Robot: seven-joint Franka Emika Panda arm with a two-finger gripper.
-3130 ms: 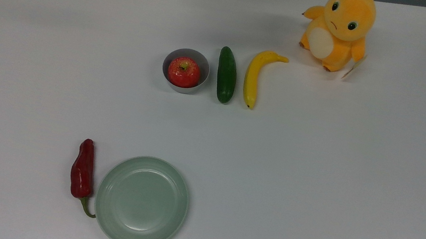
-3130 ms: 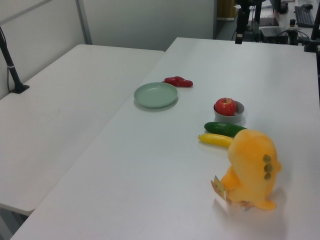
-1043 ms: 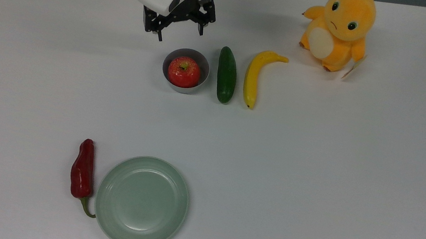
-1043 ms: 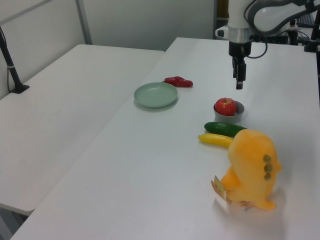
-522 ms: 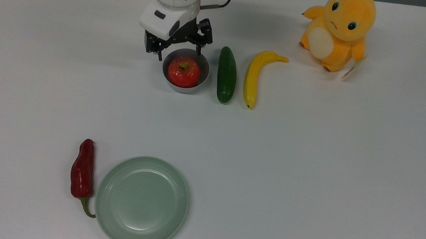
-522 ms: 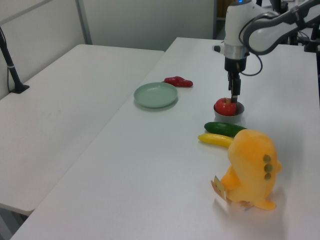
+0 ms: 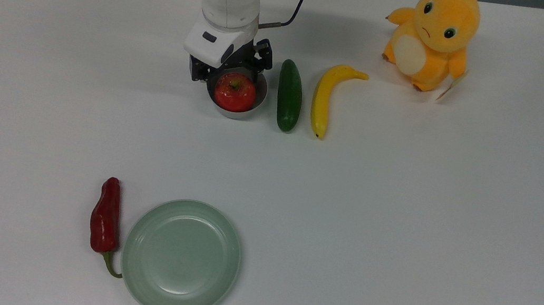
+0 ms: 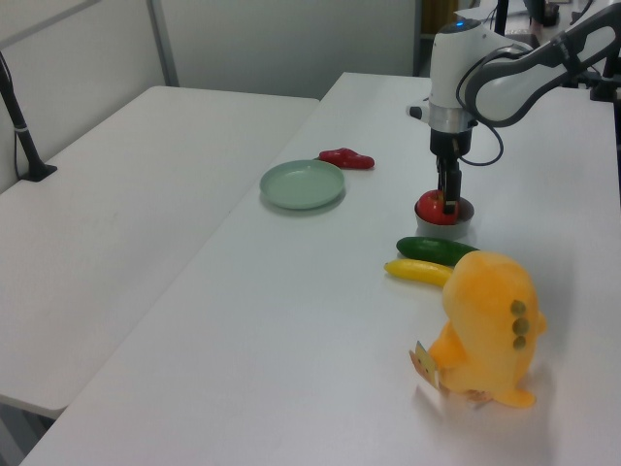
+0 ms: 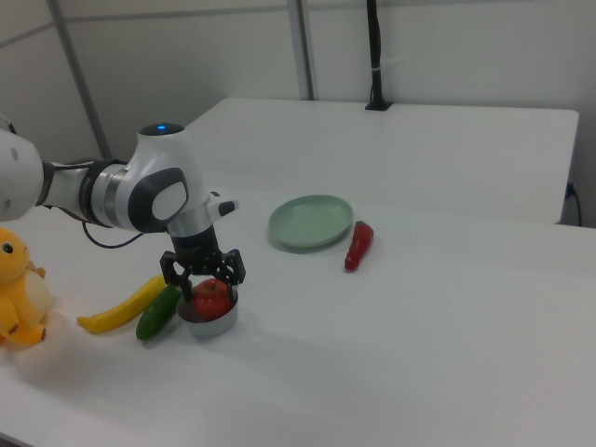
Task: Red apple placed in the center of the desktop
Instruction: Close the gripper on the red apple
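Observation:
The red apple sits in a small grey bowl on the white desktop, toward its far side in the top view. My gripper has come down over the bowl and is open. One finger stands on each side of the apple, just above the bowl's rim. In the left view the gripper hangs straight down onto the apple. I cannot tell whether the fingers touch the fruit. The white arm hides the bowl's far rim in the top view.
A green cucumber and a yellow banana lie just to the top view's right of the bowl. An orange plush toy stands at the far right. A pale green plate and a dark-red chili lie near the front.
The arm came in from the far edge and lowered over the bowl, so its open fingers now straddle the apple. The apple and bowl have not moved.

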